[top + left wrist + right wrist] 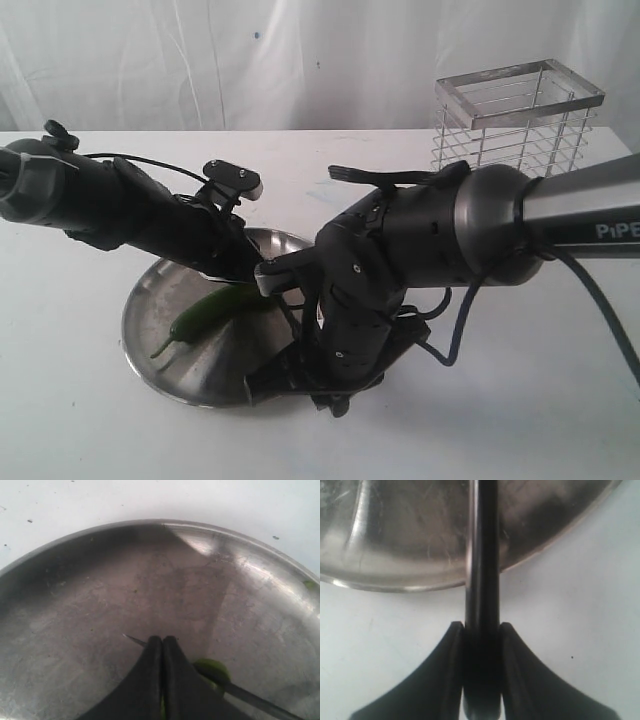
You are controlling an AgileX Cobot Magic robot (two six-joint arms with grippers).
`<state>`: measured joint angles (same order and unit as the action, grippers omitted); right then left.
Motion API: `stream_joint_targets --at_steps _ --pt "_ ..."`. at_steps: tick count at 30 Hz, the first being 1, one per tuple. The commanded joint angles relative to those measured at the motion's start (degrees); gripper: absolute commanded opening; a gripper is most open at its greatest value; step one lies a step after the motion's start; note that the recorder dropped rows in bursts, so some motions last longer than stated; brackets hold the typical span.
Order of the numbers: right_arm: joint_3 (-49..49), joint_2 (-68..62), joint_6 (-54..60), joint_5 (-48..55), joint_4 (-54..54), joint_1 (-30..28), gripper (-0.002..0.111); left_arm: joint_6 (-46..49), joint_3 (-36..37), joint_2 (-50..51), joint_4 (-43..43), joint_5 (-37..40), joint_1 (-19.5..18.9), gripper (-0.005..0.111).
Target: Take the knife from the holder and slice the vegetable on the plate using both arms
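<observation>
The green vegetable (205, 312) lies on the round steel plate (150, 300), its thin stem pointing to the plate's left rim. My left gripper (162, 639) is shut on it, a sliver of green showing between the fingers, and the vegetable's cut end (212, 669) pokes out beside them. The knife's dark blade (260, 702) lies across that end, its tip just past the fingertips. My right gripper (481, 628) is shut on the knife's black handle (482, 555), just outside the plate's rim (395, 582). In the exterior view the right arm hides both grippers' fingertips.
The wire holder (515, 120) stands empty at the back right of the white table (80, 410). The thick right arm with the PiPER sleeve (560, 215) reaches across the plate's right side, its cable looping over the table.
</observation>
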<state>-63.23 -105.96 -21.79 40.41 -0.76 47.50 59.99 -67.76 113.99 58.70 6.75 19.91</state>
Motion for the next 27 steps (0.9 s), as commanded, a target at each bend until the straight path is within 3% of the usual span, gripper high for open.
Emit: stream_joint_targets --at_steps 1,7,13,27 --pt "0.00 -0.45 2.23 1.55 0.10 0.12 0.000 0.19 0.37 0.62 -0.64 2.22 0.16 0.000" --pt "0.00 -0.45 2.70 1.45 -0.76 0.12 0.000 0.19 -1.39 -1.00 -0.63 2.43 0.06 0.000" --pt "0.00 -0.45 2.70 2.34 -1.14 0.12 0.000 -0.20 -3.68 -9.36 0.82 5.29 0.06 0.000" --pt "0.00 -0.45 2.59 2.29 -3.69 0.12 0.000 0.96 -2.24 -1.06 0.32 4.01 0.06 0.000"
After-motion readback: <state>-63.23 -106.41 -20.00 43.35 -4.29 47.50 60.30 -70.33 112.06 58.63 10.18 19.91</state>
